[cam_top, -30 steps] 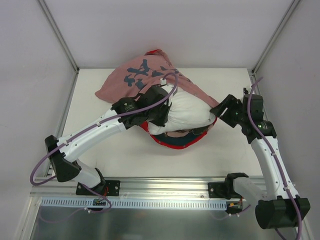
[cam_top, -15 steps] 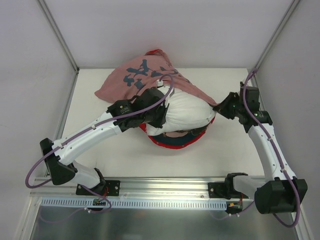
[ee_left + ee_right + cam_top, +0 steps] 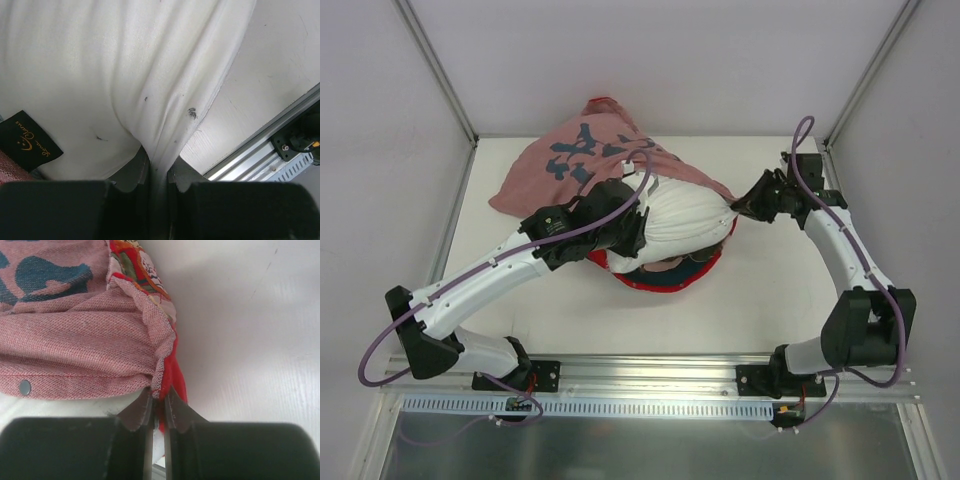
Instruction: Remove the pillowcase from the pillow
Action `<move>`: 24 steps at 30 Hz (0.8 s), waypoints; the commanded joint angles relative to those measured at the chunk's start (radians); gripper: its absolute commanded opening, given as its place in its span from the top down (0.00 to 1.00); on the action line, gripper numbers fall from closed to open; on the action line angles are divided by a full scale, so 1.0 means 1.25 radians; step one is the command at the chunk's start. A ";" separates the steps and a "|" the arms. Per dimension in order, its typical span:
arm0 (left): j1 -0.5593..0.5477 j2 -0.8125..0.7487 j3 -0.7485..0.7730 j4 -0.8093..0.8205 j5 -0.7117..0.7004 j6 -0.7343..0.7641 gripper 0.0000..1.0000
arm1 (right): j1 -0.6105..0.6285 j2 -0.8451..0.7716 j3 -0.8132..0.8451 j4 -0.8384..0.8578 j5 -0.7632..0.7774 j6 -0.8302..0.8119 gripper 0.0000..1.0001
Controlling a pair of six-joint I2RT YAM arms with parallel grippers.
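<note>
Right gripper (image 3: pixel 158 401) moved back, clamped on pillowcase (image 3: pixel 575 160) edge; left gripper (image 3: pixel 159 167) clamped on pillow (image 3: pixel 685 215), half inside.

Gold script on dark tag (image 3: pixel 28 142) of pillow (image 3: pixel 100 60): unreadable.

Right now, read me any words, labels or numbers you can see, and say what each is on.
Dark tag on the pillow: gold cursive script, too small and slanted to read.
Pillowcase, faded pink side: large dark blue characters, crumpled, not readable.
No other text visible.
</note>
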 commanded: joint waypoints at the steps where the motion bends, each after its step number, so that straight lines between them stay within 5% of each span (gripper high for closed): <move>1: 0.012 -0.094 0.007 -0.010 0.025 -0.033 1.00 | -0.044 0.057 0.029 0.064 0.050 0.002 0.97; 6: 0.014 -0.096 -0.006 -0.011 0.036 -0.040 1.00 | -0.044 0.068 0.010 0.113 -0.002 0.027 0.78; 12: 0.015 -0.085 -0.001 -0.011 0.041 -0.040 1.00 | -0.044 0.067 0.008 0.139 -0.035 0.030 0.99; 24: 0.025 -0.078 0.080 -0.010 0.088 -0.071 1.00 | -0.027 0.139 0.002 0.194 0.013 0.061 0.99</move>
